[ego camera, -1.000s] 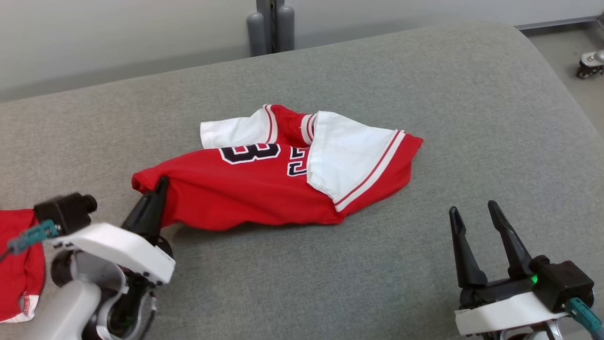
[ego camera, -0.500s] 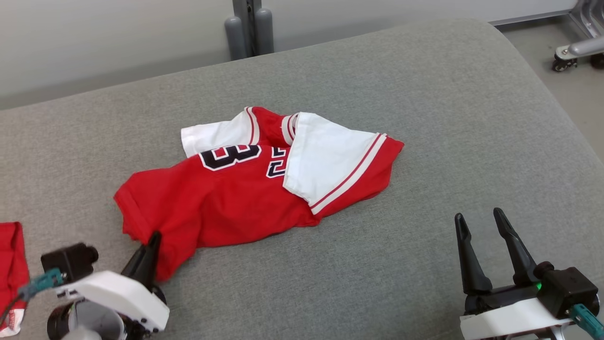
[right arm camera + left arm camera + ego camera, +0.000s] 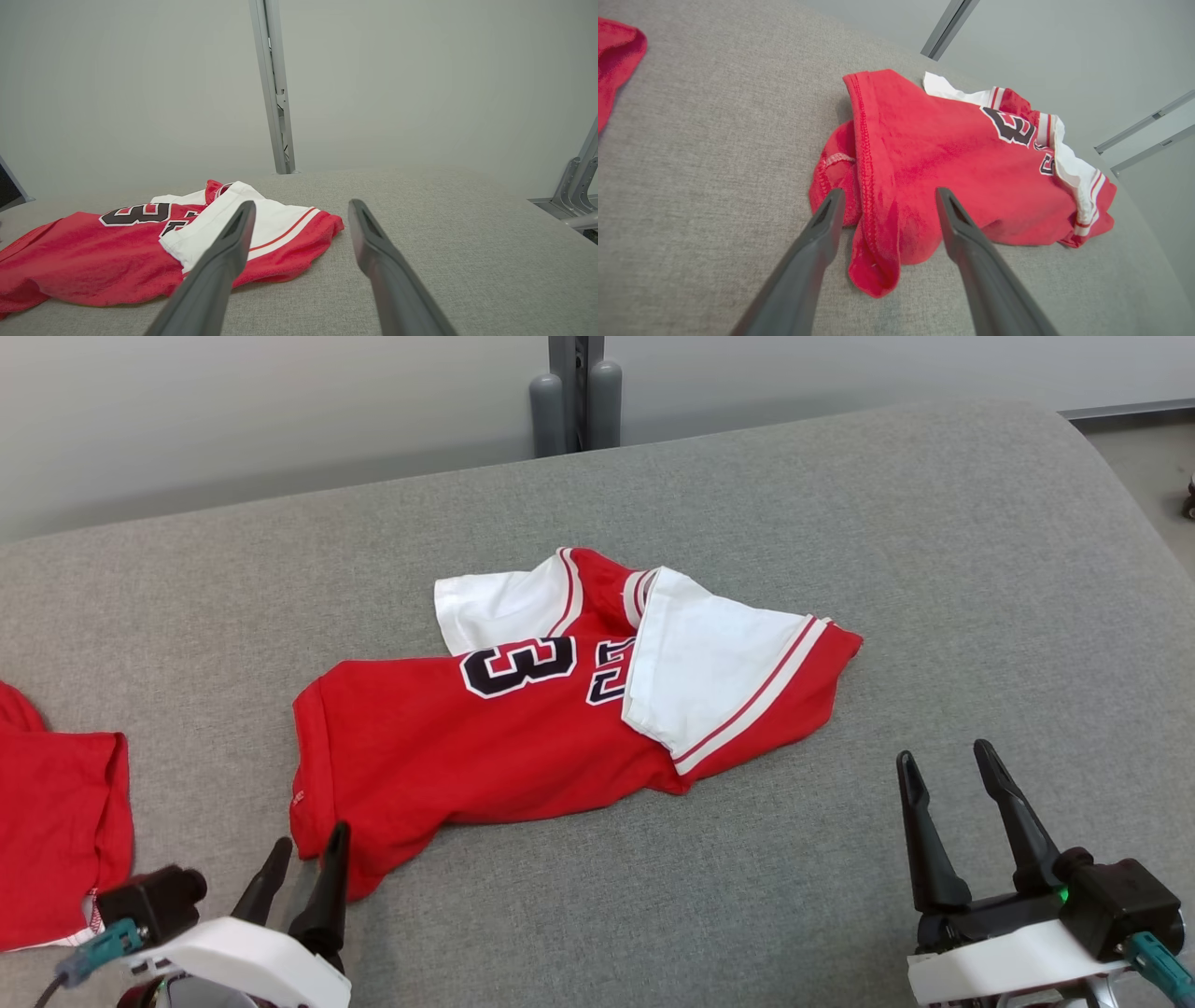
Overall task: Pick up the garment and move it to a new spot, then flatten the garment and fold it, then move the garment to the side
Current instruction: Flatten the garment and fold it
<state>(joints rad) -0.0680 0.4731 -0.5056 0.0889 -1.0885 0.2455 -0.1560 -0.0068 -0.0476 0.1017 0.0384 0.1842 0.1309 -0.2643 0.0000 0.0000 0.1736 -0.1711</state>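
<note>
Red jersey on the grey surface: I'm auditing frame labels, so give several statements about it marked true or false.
1. The red and white numbered jersey lies crumpled on the grey fabric surface. True.
2. The left gripper is shut on the jersey's hem. False: it is open, holding nothing.
3. The right gripper is open and empty, apart from the jersey. True.
4. A second red cloth lies to the jersey's right. False: it lies to the left.
</note>
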